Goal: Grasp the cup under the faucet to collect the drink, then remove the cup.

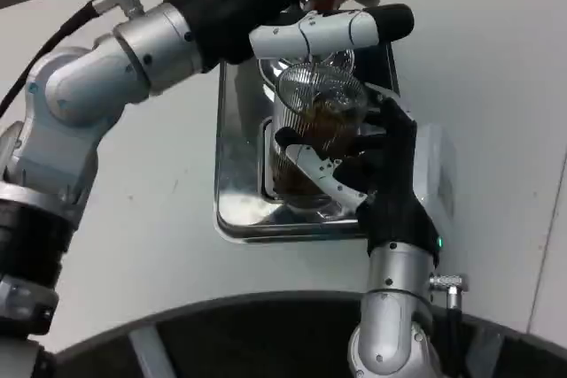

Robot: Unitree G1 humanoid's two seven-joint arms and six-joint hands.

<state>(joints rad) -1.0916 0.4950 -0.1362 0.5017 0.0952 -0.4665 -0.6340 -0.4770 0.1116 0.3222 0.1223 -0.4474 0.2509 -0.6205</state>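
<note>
head view looks down on a white worktop (496, 59) with a shiny metal drip tray (239, 174) lying on it. a clear ribbed cup (314, 121) stands over the tray's slotted grate, and brown drink shows inside it, filling the lower part. the cup sits right of the tray's middle, its rim turned up toward the camera.

the right robot hand (372, 165) reaches in from the bottom edge, its silver forearm rising to a black wrist. its white and black fingers (323, 174) wrap the near side of the cup, and another part of the hand presses the cup's right side, so this robot hand is clamped on the cup.

the left robot hand (328, 6) comes in from the upper left on a long silver forearm with a black sleeve. one white finger with a black tip (337, 31) lies straight across just above the cup's rim. the rest of that hand runs up to the top edge, where something reddish lies under it; whether it is pressing a tap there is hard to make out, so i cannot tell if its fingers are apart or closed on anything.

a dark rim of floor shows along the bottom, beyond the worktop's curved edge.
</note>
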